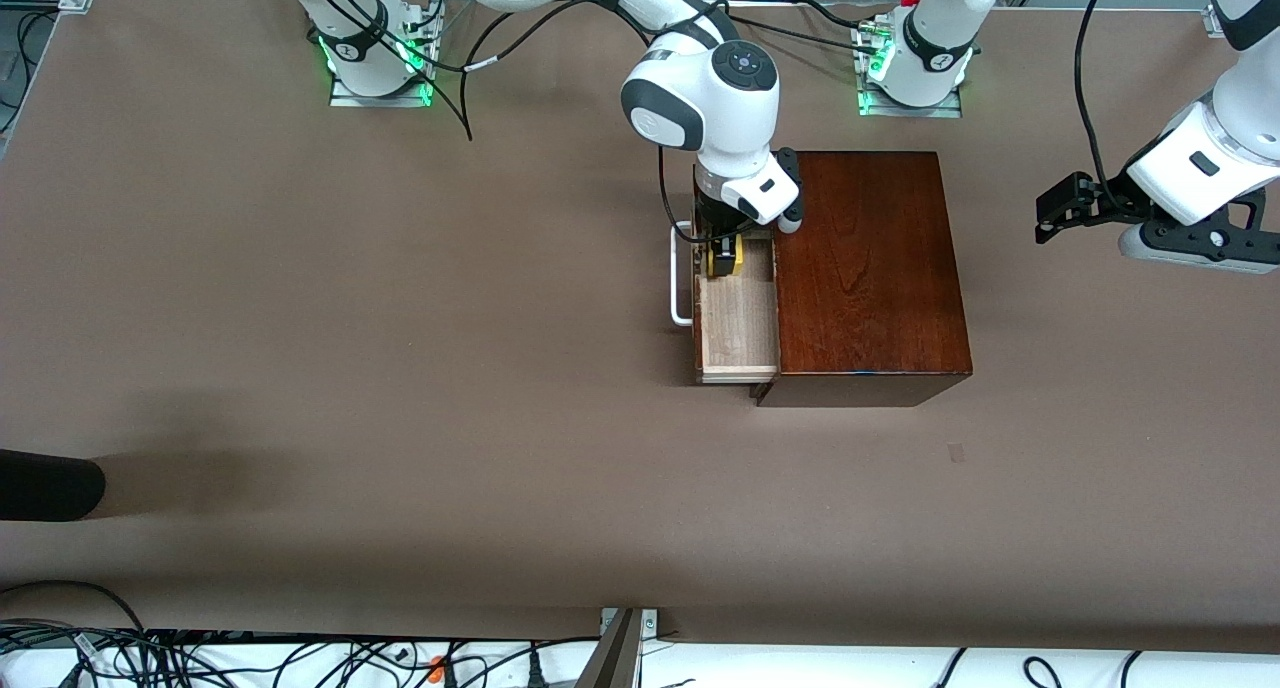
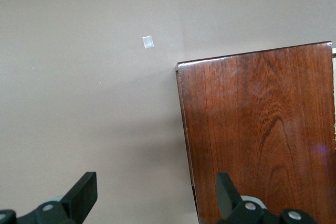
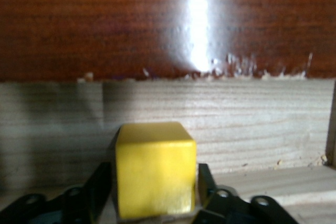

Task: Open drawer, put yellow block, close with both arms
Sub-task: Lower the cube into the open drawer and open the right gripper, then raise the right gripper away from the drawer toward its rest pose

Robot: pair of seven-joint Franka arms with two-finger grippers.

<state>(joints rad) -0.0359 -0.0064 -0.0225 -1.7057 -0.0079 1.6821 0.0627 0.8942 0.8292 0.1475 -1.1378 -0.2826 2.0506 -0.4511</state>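
The mahogany box stands mid-table with its drawer pulled out toward the right arm's end, white handle leading. My right gripper is down inside the drawer's part farthest from the front camera, opening around the yellow block. In the right wrist view the block sits between the fingers of my right gripper, low against the pale wooden drawer wall. My left gripper waits open and empty above the table beside the box. In the left wrist view, it hangs over the box's edge.
A small pale mark lies on the brown table, nearer the front camera than the box; it also shows in the left wrist view. A black object juts in at the right arm's end. Cables run along the table's front edge.
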